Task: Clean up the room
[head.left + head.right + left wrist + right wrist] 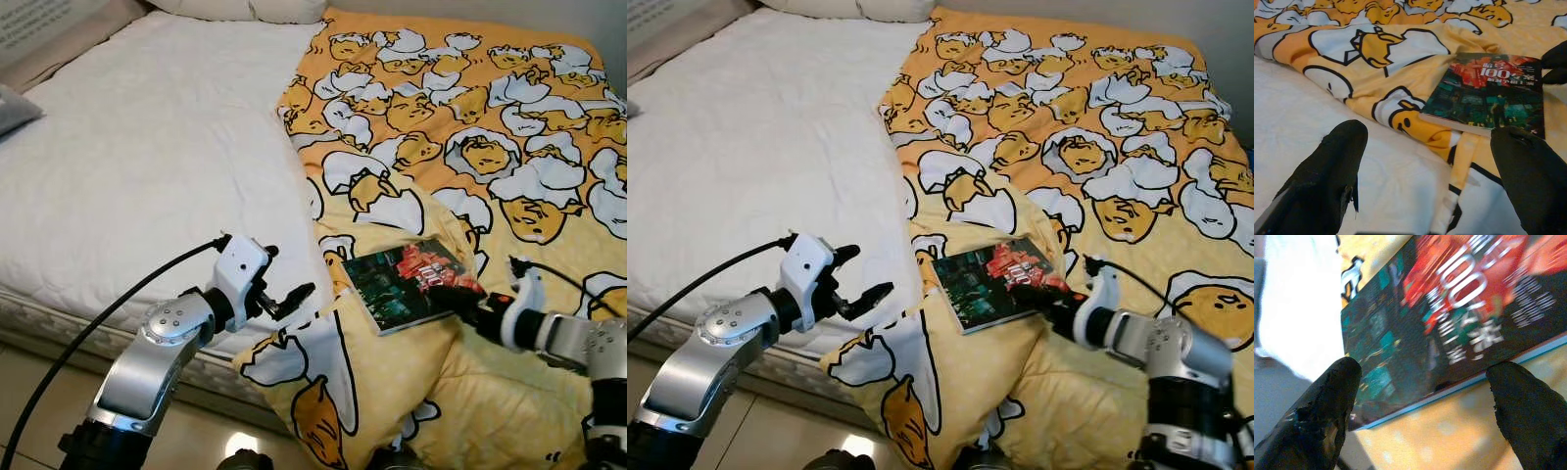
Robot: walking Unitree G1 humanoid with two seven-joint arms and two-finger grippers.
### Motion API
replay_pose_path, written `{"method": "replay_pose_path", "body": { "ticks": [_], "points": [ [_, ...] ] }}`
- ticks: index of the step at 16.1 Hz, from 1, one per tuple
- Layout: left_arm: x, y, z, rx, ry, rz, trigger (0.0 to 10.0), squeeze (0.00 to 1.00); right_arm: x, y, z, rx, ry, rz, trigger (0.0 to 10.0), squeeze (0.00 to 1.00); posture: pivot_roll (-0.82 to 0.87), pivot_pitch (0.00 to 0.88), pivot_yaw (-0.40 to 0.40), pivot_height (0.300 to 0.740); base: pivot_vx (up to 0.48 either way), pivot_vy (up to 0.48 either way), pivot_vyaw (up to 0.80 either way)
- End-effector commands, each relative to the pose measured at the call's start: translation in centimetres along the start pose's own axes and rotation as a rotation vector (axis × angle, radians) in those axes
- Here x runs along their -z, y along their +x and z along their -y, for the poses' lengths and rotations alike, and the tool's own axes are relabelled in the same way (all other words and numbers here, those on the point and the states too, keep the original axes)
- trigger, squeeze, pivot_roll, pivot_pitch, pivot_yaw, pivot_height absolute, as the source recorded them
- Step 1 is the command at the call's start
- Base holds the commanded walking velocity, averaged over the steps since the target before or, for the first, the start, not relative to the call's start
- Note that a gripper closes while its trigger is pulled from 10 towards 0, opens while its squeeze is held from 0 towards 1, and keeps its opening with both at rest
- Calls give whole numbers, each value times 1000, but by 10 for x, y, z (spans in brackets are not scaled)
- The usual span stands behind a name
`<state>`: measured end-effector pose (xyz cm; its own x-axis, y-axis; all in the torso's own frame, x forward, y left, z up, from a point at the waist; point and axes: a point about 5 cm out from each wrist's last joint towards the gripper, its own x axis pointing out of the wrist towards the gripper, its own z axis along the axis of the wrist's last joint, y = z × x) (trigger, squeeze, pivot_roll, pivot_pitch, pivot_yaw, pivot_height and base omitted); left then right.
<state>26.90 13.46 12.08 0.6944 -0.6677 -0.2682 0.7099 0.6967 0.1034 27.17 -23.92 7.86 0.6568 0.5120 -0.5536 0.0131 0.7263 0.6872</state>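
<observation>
White bed [147,166] half under yellow duvet [470,127]; book [409,282] flat on duvet, long axis pointing toward right pincer [1425,396], released at its near corner. Left pincer [284,299] released, farther off.

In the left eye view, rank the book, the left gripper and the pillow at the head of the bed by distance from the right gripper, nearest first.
1. Book: right at the right gripper, lying on the yellow cartoon blanket.
2. Left gripper: farther to the left, over the edge of the white mattress.
3. Pillow: farthest, at the head of the bed.
</observation>
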Motion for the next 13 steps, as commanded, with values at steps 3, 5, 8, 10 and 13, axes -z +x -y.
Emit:
{"method": "replay_pose_path", "body": {
  "ticks": [3,5,8,10,13],
  "points": [
    [4,0,5,48,-31,-15,10000,0,17,9,6,24,36,-39,10000,0,-96,102,42,740,0,0,0],
    [6,0,6,61,-39,-26,10000,0,23,11,8,31,60,-39,10000,0,-94,99,43,740,0,0,0],
    [8,-2,6,71,-34,-35,10000,0,33,14,13,59,93,-37,10000,0,-96,102,53,740,0,0,0],
    [8,-2,5,73,-34,-41,10000,0,36,13,18,84,107,-17,10000,0,-94,106,61,740,0,0,0],
    [9,-3,5,81,-23,-53,10000,0,38,19,26,138,145,54,10000,0,-84,102,72,740,0,0,0]
  ]
}}
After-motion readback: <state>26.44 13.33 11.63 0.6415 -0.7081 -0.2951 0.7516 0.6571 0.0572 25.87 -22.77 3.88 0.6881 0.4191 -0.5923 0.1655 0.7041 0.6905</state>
